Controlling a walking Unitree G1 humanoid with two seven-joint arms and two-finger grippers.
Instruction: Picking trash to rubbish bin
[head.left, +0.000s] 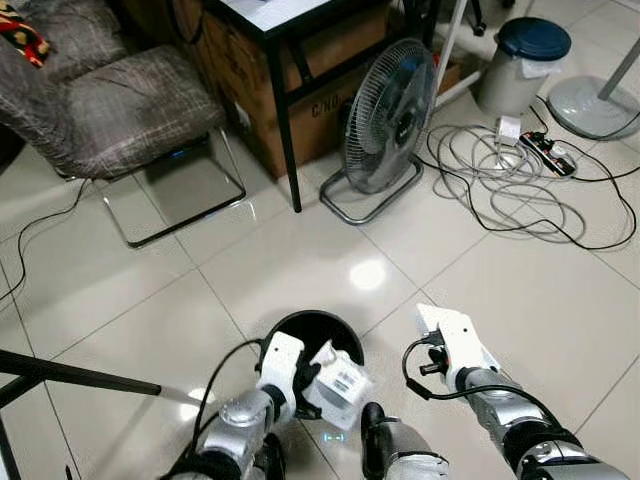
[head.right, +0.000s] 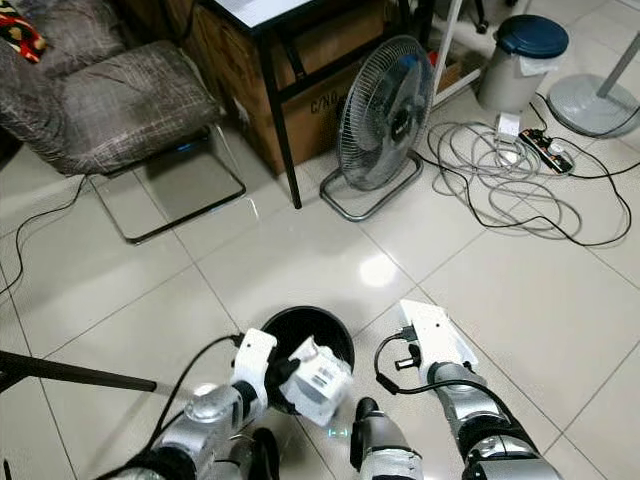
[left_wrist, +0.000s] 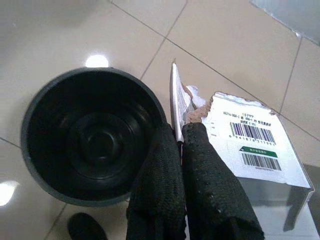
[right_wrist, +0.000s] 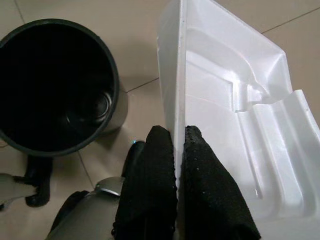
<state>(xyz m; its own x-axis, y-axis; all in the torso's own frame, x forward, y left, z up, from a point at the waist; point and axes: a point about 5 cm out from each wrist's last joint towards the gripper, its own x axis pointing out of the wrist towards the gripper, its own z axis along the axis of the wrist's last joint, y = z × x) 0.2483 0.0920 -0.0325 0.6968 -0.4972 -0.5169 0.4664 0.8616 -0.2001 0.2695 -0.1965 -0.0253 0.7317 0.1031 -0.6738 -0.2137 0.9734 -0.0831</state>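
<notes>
Pinched between the left gripper's (left_wrist: 182, 150) closed fingers, the torn barcode box (head.left: 340, 380) hangs at lower centre of the frame, just over the black bin's (head.left: 345, 330) near rim. Its long axis tilts toward the lower right. Carry it further over the opening before letting go. Right gripper (right_wrist: 177, 145) clamps a white plastic tray (head.left: 455, 335), lower right, pointing up-left.
</notes>
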